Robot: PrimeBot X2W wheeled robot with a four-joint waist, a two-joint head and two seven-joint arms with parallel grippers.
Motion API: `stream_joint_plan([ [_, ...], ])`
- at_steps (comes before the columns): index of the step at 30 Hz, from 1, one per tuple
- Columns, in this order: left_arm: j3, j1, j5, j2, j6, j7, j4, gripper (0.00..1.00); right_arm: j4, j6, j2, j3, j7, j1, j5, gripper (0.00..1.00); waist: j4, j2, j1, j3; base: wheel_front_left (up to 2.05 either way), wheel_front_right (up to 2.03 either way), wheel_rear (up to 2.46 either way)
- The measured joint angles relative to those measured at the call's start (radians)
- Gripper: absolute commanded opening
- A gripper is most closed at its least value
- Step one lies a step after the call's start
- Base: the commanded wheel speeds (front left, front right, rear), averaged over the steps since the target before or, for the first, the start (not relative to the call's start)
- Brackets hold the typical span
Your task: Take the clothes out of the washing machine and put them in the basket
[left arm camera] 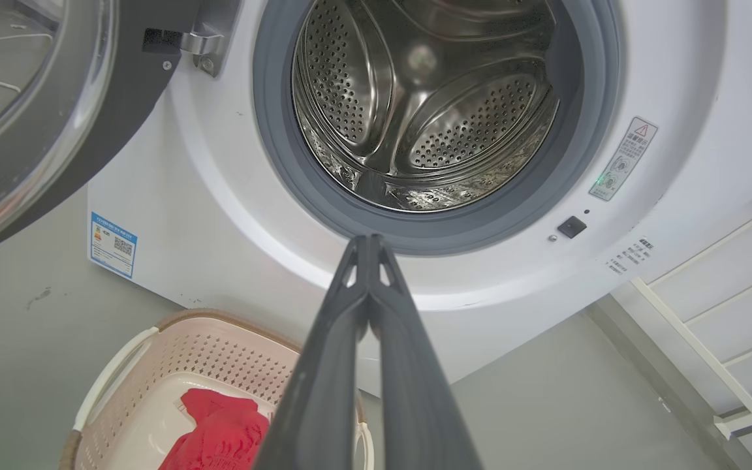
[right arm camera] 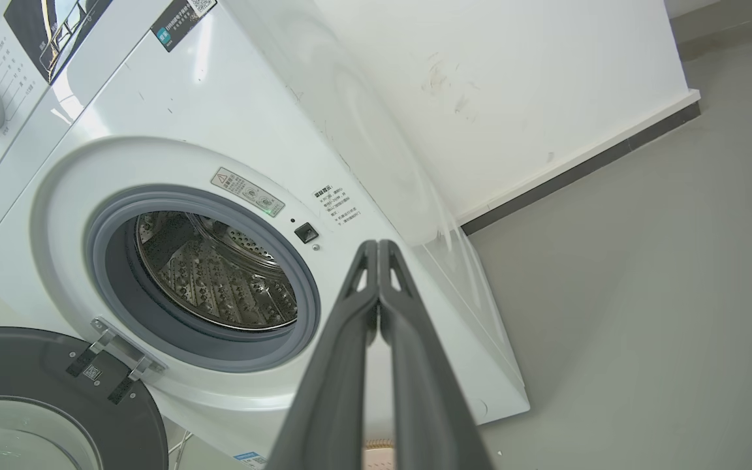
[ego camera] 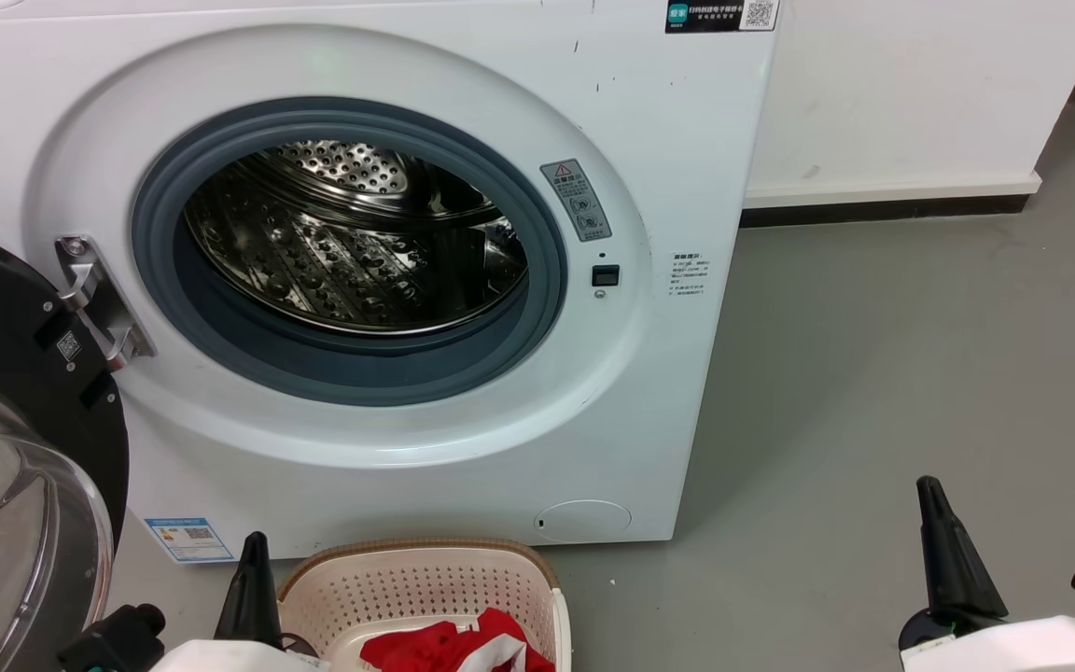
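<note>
The white washing machine [ego camera: 463,448] stands with its black-framed glass door [ego camera: 6,485] swung open to the left, and its steel drum [ego camera: 351,243] holds nothing. On the floor before it sits the cream basket [ego camera: 425,583] with the red clothes [ego camera: 453,649] inside; the left wrist view shows the same clothes [left arm camera: 219,434] in the basket [left arm camera: 154,372]. My left gripper [ego camera: 256,546] is shut and empty, just left of the basket. My right gripper [ego camera: 929,490] is shut and empty over bare floor at the lower right. The wrist views show the left fingertips [left arm camera: 368,243] and right fingertips [right arm camera: 376,247] pressed together.
Grey floor [ego camera: 920,355] stretches to the right of the washer. A white wall with a dark skirting strip [ego camera: 883,210] stands behind. A white rail frame [left arm camera: 722,307] shows at the right of the left wrist view.
</note>
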Motion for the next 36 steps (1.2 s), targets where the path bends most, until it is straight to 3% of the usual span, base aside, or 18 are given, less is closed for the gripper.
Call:
stream_joint_plan([
  [36, 0.029, -0.101, -0.495, 0.009, -0.081, 0.109, 0.074, 0.0, 0.108, 0.0, -0.009, -0.03, 0.106, -0.101, 0.494, 0.0, 0.013, 0.0, 0.0, 0.02, 0.0, 0.0, 0.0],
])
